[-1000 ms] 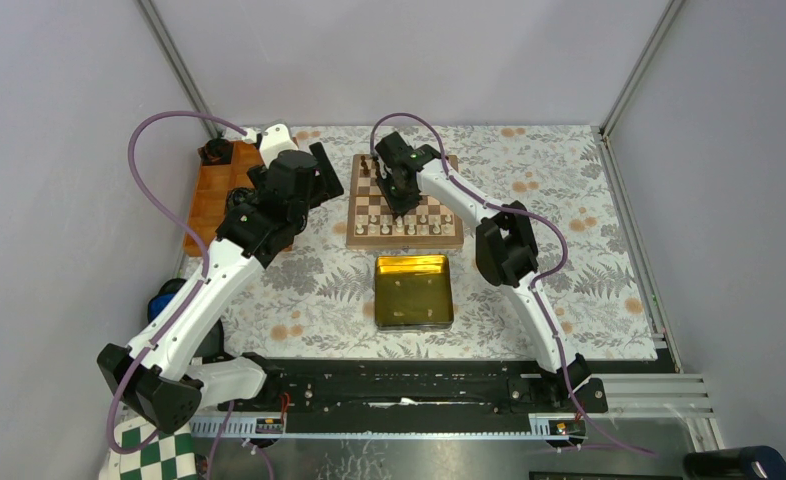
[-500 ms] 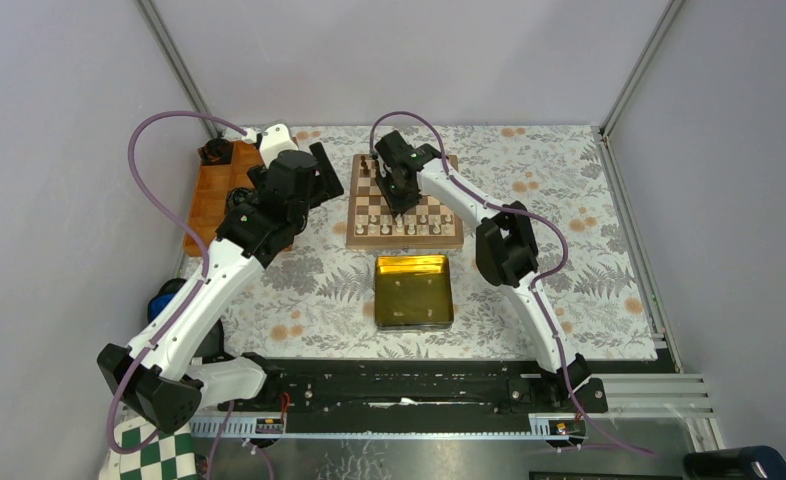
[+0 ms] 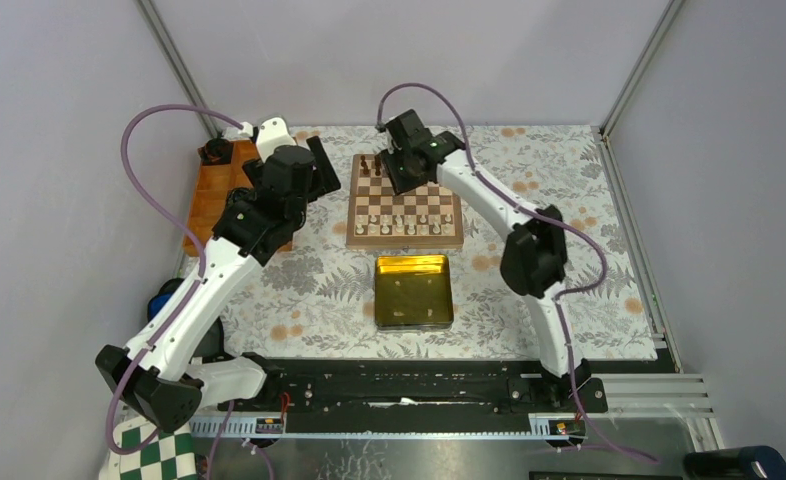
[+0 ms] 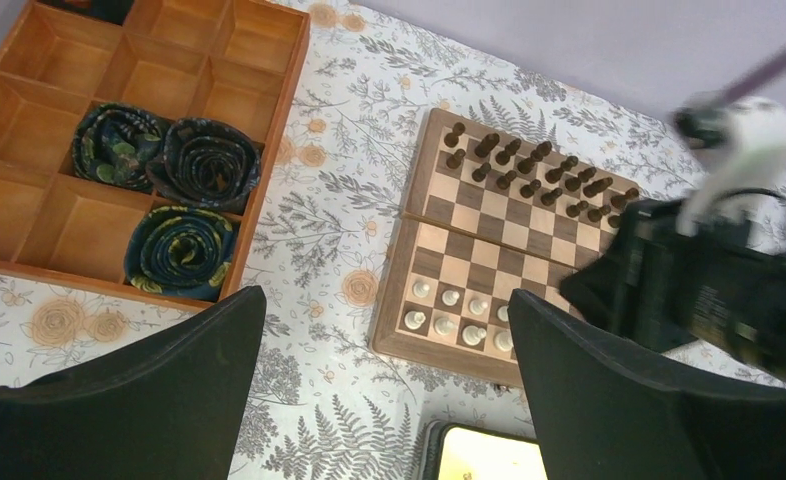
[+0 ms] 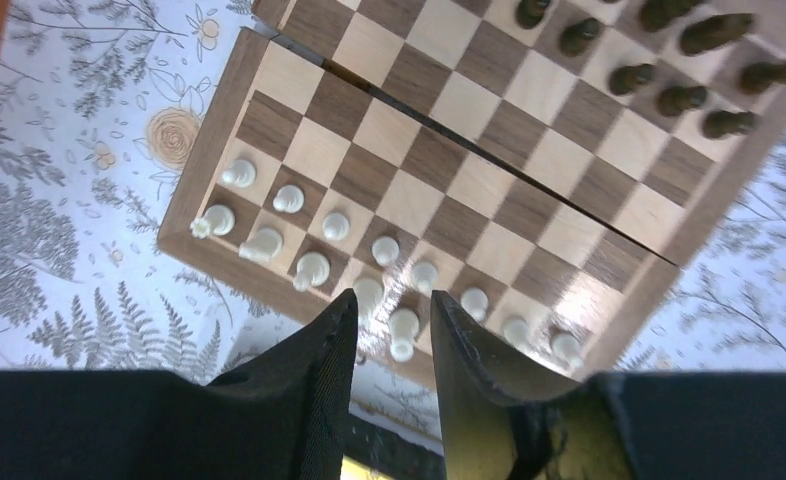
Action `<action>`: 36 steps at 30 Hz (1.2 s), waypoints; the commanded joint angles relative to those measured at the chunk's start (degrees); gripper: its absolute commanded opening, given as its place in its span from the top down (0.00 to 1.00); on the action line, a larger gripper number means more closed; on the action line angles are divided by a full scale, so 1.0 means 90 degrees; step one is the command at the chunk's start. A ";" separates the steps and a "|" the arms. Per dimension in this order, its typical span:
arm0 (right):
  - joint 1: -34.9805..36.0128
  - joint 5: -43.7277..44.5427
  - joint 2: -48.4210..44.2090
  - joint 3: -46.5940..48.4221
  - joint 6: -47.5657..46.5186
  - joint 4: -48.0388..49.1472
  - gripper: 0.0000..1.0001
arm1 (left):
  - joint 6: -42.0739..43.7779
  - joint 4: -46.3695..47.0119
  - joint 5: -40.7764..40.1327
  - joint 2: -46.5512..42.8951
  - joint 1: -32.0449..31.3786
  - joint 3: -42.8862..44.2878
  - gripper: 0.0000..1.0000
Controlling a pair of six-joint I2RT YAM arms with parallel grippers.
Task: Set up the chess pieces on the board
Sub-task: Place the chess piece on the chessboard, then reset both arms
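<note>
- The board [image 3: 403, 242] lay on the floral-clothed worktop [image 3: 569, 200], far middle, just beyond a gold tin [image 3: 414, 260] and right of an orange tray [image 4: 269, 130].
- Board: square, tan rim, dark brown and cream squares, with a seam running across its middle (it looked like two joined halves).
- The chess pieces [image 5: 335, 225] were tiny and cream-white, standing in two rows along the board's near edge. One near the corner seemed tilted; could not tell for sure.
- Dark pieces [image 5: 632, 77] filled the two far rows.
- Right gripper [image 5: 393, 305] hung above the board, its fingers a narrow gap apart and holding nothing; a cream piece showed through the gap, on the board below.
- Left gripper [image 4: 386, 300] was raised between tray and board, spread wide, empty.
- Three rolled dark cloths [image 4: 179, 245] sat in the tray's compartments.
</note>
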 commanded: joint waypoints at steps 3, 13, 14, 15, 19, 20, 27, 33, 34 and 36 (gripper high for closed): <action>-0.0254 0.0406 -0.2384 -0.2089 -0.0152 0.1673 0.56 | 0.0363 0.0353 -0.0616 -0.0024 -0.0048 0.0101 0.01; -0.1171 0.1670 -0.5235 -0.5912 -0.0249 0.3989 0.16 | 0.0893 0.1521 -0.1166 -0.0042 0.0079 -0.1050 0.01; -0.1243 0.1740 -0.5400 -0.6154 -0.0252 0.4109 0.14 | 0.0920 0.1545 -0.1178 0.0003 0.0109 -0.1104 0.01; -0.1315 0.1793 -0.5526 -0.6362 -0.0243 0.4232 0.13 | 0.0924 0.1555 -0.1185 0.0046 0.0146 -0.1155 0.01; -0.1457 0.2249 -0.5865 -0.7062 -0.0152 0.4539 0.09 | 0.0994 0.1686 -0.1147 0.0190 0.0295 -0.1429 0.01; -0.1452 0.2463 -0.5915 -0.7224 -0.0109 0.4655 0.08 | 0.1041 0.1760 -0.1139 0.0230 0.0337 -0.1527 0.01; -0.1459 0.3956 -0.6018 -0.7782 0.0186 0.4900 0.00 | 0.1533 0.2537 -0.1056 0.0230 0.0472 -0.2226 0.01; -0.1452 0.4308 -0.6235 -0.8149 -0.0012 0.5367 0.00 | 0.1677 0.3169 -0.0791 0.0037 0.0684 -0.2731 0.01; -0.1453 0.4381 -0.6224 -0.8120 0.0040 0.5331 0.00 | 0.1685 0.3265 -0.0737 -0.0001 0.0714 -0.2795 0.01; -0.1460 0.4469 -0.6220 -0.8140 0.0115 0.5384 0.00 | 0.1673 0.3375 -0.0667 -0.0040 0.0773 -0.2859 0.01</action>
